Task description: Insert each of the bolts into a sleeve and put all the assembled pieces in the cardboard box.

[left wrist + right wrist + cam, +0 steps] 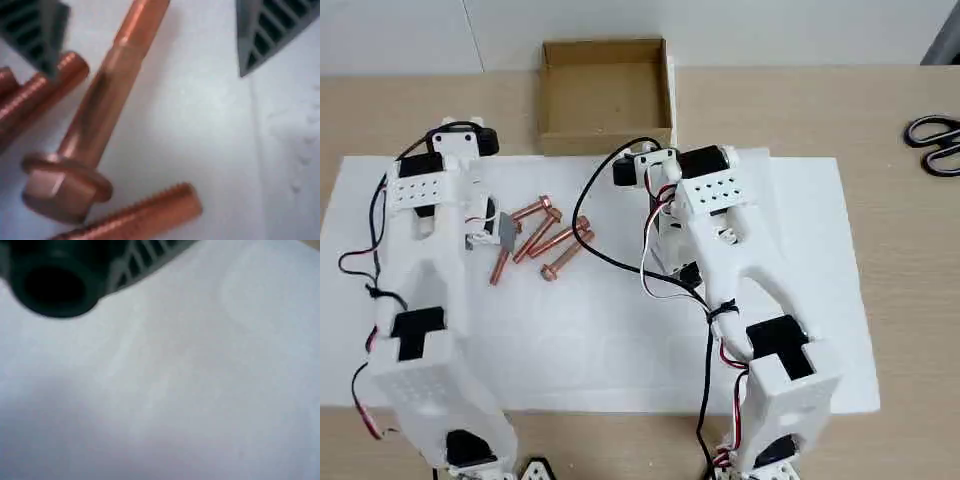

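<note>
Left gripper [147, 70] stands wide open, holding nothing, one copper bolt [100, 115] lying between its jaws. Bolts [542, 238] lie clustered on the white sheet [620, 330], near side of the cardboard box [605, 140]. Right gripper [665, 235] is right of the bolts; its opening cannot be told.

Five copper bolts [545, 237] lie loose and fanned on the white sheet, just beside the left gripper [488, 232] on the side facing the other arm, with the nearest ends almost under its tip. One flanged hex-head bolt [95, 115] lies flat between that gripper's spread fingers [272, 35], its smooth shank running out past them, and the threaded ends of two others [40, 95] [150, 215] lie close on either side of its head. The cardboard box [605, 140], brown, shallow, square and open-topped, sits well beyond the gripper, just past the sheet's far edge.
</note>
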